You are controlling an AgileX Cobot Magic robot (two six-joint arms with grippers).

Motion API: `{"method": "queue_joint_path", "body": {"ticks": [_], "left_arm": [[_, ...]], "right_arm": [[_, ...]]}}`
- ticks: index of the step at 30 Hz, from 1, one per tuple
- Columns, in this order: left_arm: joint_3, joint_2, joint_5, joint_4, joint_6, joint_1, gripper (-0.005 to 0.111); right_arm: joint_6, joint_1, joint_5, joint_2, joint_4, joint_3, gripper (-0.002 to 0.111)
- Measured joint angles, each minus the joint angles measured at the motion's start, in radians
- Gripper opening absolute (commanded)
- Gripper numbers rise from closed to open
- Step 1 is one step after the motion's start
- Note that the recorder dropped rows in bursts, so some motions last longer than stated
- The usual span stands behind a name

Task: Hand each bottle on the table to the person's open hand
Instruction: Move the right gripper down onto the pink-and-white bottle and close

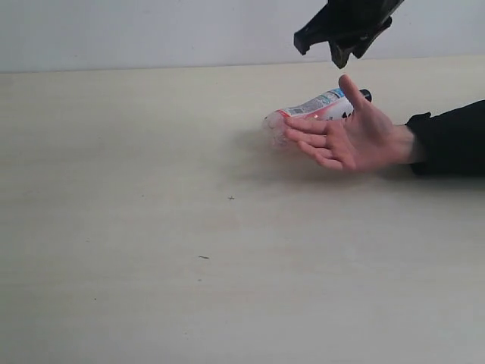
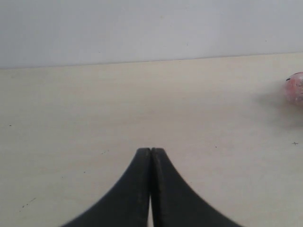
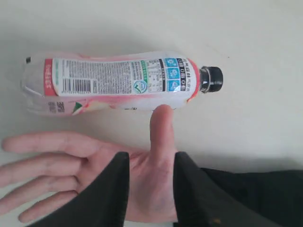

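Observation:
One bottle (image 1: 312, 109) lies on its side on the table (image 1: 151, 227), clear with a pinkish white label and a black cap (image 3: 211, 79). The person's open hand (image 1: 345, 136) rests palm up just in front of it, black sleeve to the right. My right gripper (image 1: 341, 47) hangs above the hand and bottle, open and empty. In the right wrist view that gripper (image 3: 150, 158) frames the palm (image 3: 151, 189), with the bottle (image 3: 113, 82) beyond the thumb. My left gripper (image 2: 150, 151) is shut with nothing in it; the bottle's base (image 2: 294, 88) shows at that view's edge.
A pale wall (image 1: 151, 30) rises behind the table's far edge. A few tiny dark specks (image 1: 203, 257) mark the cream surface. The black sleeve (image 1: 451, 140) lies along the table at the right.

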Motion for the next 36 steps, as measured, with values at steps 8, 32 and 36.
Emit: {"method": "queue_joint_path", "body": {"ticks": [8,32,36], "left_arm": [[0.000,0.000,0.000,0.000,0.000,0.000,0.003],[0.000,0.000,0.000,0.000,0.000,0.000,0.003],[0.000,0.000,0.000,0.000,0.000,0.000,0.003]], "right_arm": [[-0.441,0.000,-0.100,0.022,-0.137,-0.004,0.045],[-1.095,0.000,-0.168,0.122,-0.058,-0.008,0.069],[-1.116,0.000,-0.172,0.144,-0.002,-0.008,0.069]]}}
